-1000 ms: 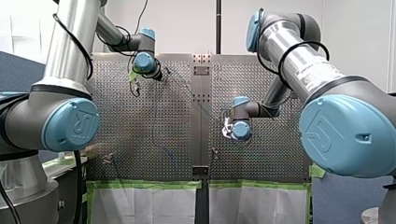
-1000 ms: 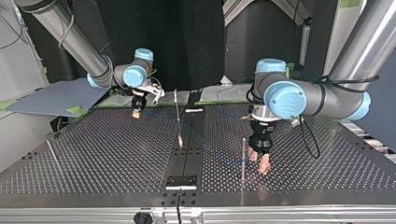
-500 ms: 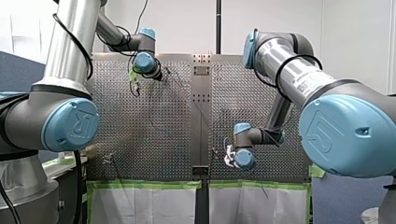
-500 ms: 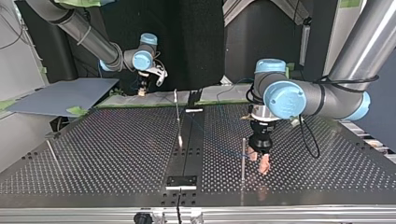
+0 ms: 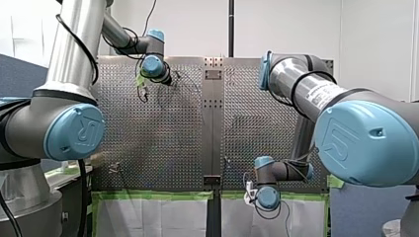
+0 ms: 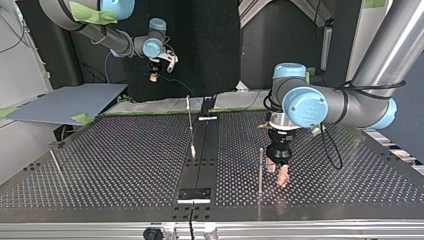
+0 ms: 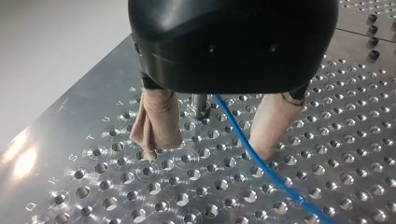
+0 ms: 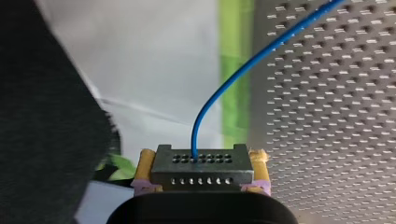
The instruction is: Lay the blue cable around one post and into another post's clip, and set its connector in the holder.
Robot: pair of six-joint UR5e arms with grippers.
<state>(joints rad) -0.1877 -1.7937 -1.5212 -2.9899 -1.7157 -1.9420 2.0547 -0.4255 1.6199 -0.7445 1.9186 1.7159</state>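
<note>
Change from 0.5 s ago: my right gripper point(image 8: 201, 157) is further back. In the front view it now hangs off the near edge of the table point(image 6: 115, 160), over the green tape point(image 5: 158, 195) and white sheet point(image 5: 158, 217); before, it was over the perforated plate beside the centre strip. In the top view it sits higher, at the left, beyond the far edge. My left gripper point(image 7: 205, 150) has not moved: it is low over the plate at the top view's right, just beside a thin upright post point(image 6: 260, 170). Holder check: a black block point(image 6: 195, 194) lies on the centre strip at the top view's near edge; what it carries cannot be made out. The connector point(image 8: 201, 173), grey with rows of holes, is well apart from that block, pinched between the right gripper's yellow pads point(image 8: 145, 163), one pad on each side. The cable point(image 8: 219, 93) leaves one hole in the connector's top face, then arcs up and away over the tape toward the plate. Its other stretch lies low along the plate and passes between the left gripper's beige pads point(image 7: 156, 121), which are spread apart. It runs close by one pad and clear of the other; whether it touches cannot be told. A post foot point(image 7: 200, 105) stands just behind the pads, with the cable coming from beside it. The top view shows two more rods: one leaning near the centre strip point(image 6: 190, 125), one at the left point(image 6: 56, 162).
</note>
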